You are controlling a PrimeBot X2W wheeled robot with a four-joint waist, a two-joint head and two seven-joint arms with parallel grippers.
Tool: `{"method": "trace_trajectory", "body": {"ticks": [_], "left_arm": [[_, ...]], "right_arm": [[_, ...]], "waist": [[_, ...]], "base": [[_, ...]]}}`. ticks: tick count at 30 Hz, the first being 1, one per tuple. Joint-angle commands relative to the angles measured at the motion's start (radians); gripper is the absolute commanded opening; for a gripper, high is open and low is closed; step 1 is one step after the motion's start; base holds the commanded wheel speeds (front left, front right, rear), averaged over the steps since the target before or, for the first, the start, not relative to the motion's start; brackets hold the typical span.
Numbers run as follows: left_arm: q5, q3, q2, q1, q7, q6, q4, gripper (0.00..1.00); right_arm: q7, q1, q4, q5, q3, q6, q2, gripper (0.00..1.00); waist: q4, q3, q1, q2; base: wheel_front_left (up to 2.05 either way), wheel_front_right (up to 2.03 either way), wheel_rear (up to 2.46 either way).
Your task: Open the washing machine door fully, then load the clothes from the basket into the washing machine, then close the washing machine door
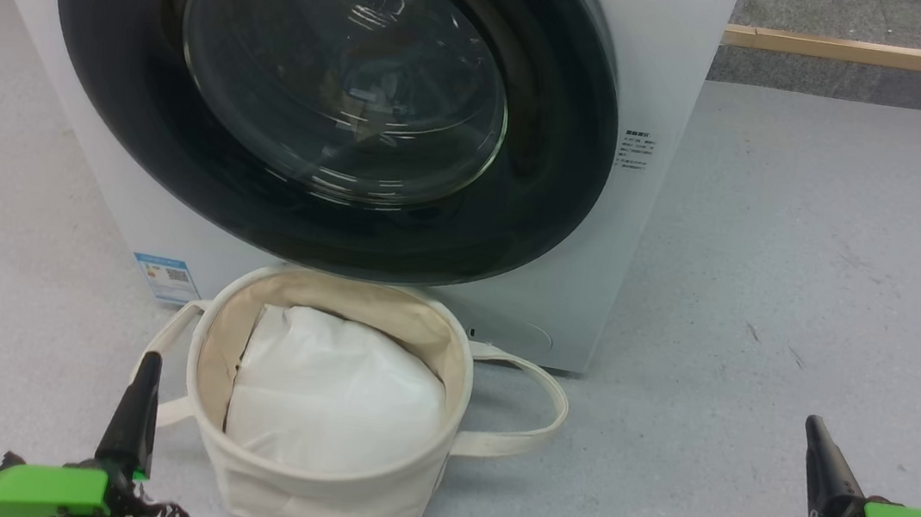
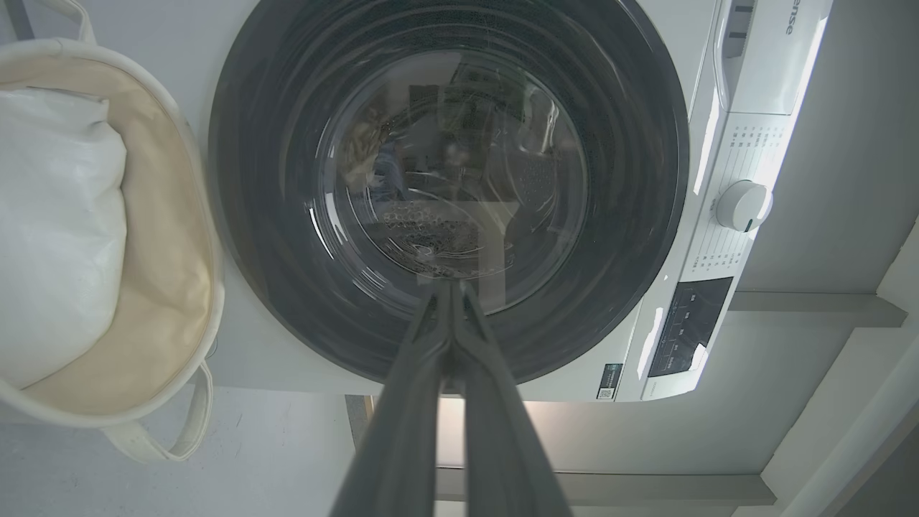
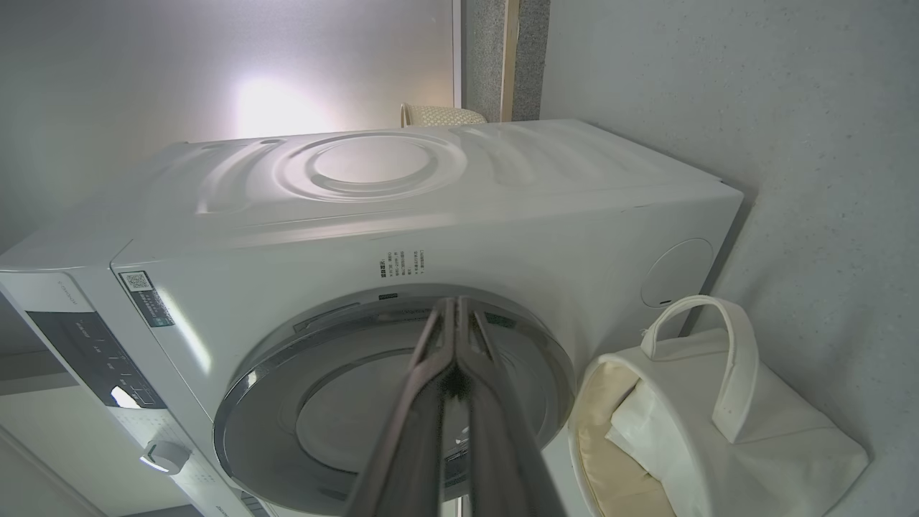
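Black and shiny, the washing machine door (image 1: 331,96) sits flat against the white washing machine (image 1: 671,83) at the top of the frame, closed. Just below it, on the grey floor (image 1: 812,290), stands the cream basket (image 1: 311,502), and all I can see in it is white padding (image 1: 333,391). Something pale and brownish shows behind the glass, but I cannot tell what it is. The left tool (image 1: 148,366) at the lower left and the right tool (image 1: 818,440) at the lower right are both pinched shut and hold nothing. I think the clothes may be inside and the closing done. If not, the next move is to catch the door's edge and pull it wide.
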Motion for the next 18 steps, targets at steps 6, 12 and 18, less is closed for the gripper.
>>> {"method": "trace_trajectory", "body": {"ticks": [6, 12, 18], "left_arm": [[-0.003, 0.035, 0.006, -0.029, 0.008, -0.001, -0.039, 0.0], [-0.003, 0.035, 0.006, -0.029, 0.008, -0.001, -0.039, 0.0], [-0.003, 0.035, 0.006, -0.029, 0.008, -0.001, -0.039, 0.0]], "right_arm": [[0.009, -0.029, -0.037, 0.004, 0.021, 0.0, -0.003, 0.0], [0.009, -0.029, -0.037, 0.004, 0.021, 0.0, -0.003, 0.0], [0.009, -0.029, -0.037, 0.004, 0.021, 0.0, -0.003, 0.0]], "waist": [[0.0, 0.0, 0.0, 0.0], [0.0, 0.0, 0.0, 0.0], [0.0, 0.0, 0.0, 0.0]], "base": [[0.0, 0.0, 0.0], [0.0, 0.0, 0.0], [0.0, 0.0, 0.0]]}}
